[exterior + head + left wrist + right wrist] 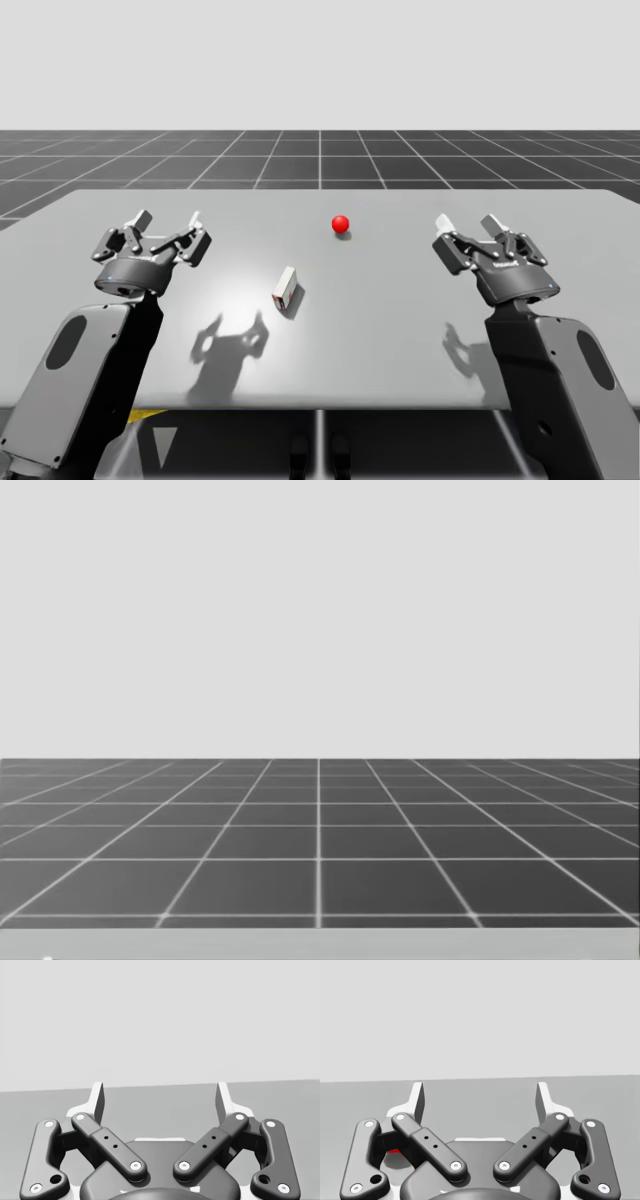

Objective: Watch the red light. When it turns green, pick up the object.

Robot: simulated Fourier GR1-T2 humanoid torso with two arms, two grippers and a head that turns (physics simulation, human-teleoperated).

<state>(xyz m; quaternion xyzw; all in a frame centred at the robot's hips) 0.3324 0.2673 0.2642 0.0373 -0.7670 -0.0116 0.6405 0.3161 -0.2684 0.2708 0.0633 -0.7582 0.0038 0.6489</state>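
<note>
- The left gripper (170, 222) is spread wide, its two pale fingertips well apart and nothing between them. It is held above the table (400, 330), well to the left of the red light (341, 223).
- From the left wrist view, that gripper (160, 1097) shows both fingers splayed outward on their dark linkages, with bare grey tabletop ahead of them.
- The right gripper (468, 224) is just as wide and holds nothing. It is above the table well to the right of the red light, at about the same depth as the light.
- From the right wrist view, the right gripper (480, 1097) has its fingers apart, and a sliver of the red light (393, 1150) shows through the linkage beside one finger.
- The red light is a small ball resting on the tabletop. It shows red, not green, and a small shadow sits just beside it.
- The task's thing, a small white box (286, 288) with a reddish end face, lies on the table left of the red light and nearer the robot than the light, apart from it.
- The box sits between the two grippers, closer to the left one, and neither touches it.
- Dark shadows of both grippers fall on the tabletop, nearer the robot than the red light.
- Beyond the red light and the table's far edge stretches a dark gridded floor (320, 840), which the head view looks out over.
</note>
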